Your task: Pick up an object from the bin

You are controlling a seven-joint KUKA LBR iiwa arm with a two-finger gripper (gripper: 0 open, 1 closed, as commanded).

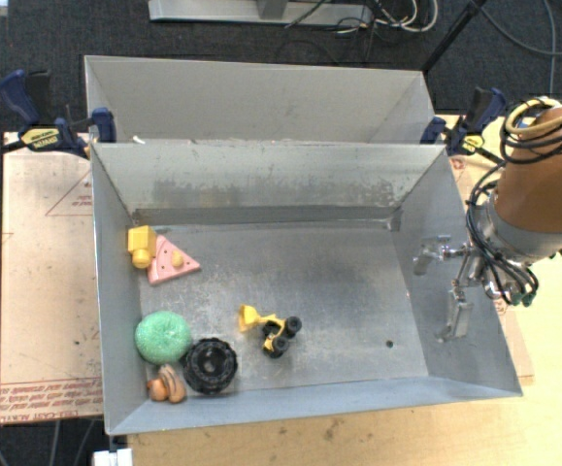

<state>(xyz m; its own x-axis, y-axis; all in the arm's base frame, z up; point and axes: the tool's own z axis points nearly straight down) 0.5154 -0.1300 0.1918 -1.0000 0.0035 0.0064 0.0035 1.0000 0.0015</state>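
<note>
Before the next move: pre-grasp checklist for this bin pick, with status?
1. End effector empty: ok, nothing in it.
2. Jaws open: ok, they stand apart.
3. Over a target: not ok, it hangs by the right wall of the bin, away from everything.
4. Nearest thing isolated: ok, yellow-and-black toy vehicle lies alone mid-floor.
5. Left cluster separable: not ok, green ball, black ring and orange piece lie packed close.
6. Clearance from that wall: cannot tell.
</note>
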